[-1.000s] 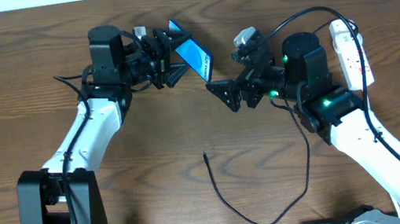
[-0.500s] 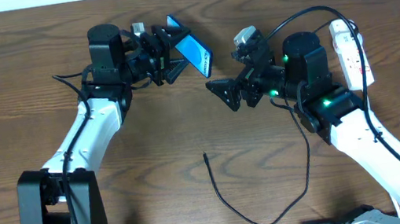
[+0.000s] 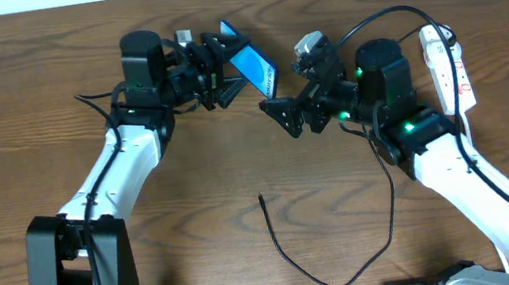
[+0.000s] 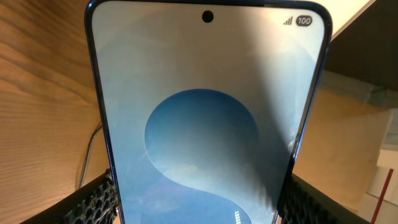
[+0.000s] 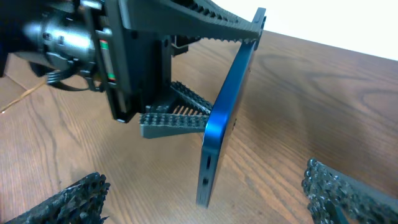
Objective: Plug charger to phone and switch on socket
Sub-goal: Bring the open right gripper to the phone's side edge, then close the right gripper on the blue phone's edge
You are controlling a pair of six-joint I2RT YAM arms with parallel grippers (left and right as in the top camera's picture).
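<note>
The phone [image 3: 251, 66], blue screen lit, is held tilted above the table with my left gripper [image 3: 223, 66] shut on its lower sides. In the left wrist view the phone [image 4: 205, 124] fills the frame between both fingers [image 4: 93, 200]. My right gripper [image 3: 288, 107] is open just right of the phone's free end. Its wrist view shows the phone [image 5: 225, 118] edge-on, port end low between my open right gripper [image 5: 208, 200]. The charger [image 3: 269, 226] lies loose on the table below, touched by neither gripper. The white socket [image 3: 447, 63] lies at the far right.
The wooden table [image 3: 8, 119] carries both arms. A thick black robot cable [image 3: 387, 13] arcs over the right arm near the socket. The charger's long loop curves toward the table's front edge between the two arm bases.
The left arm has carried the phone slightly right and up, toward the right gripper. The right gripper has barely moved. The charger has not moved.
</note>
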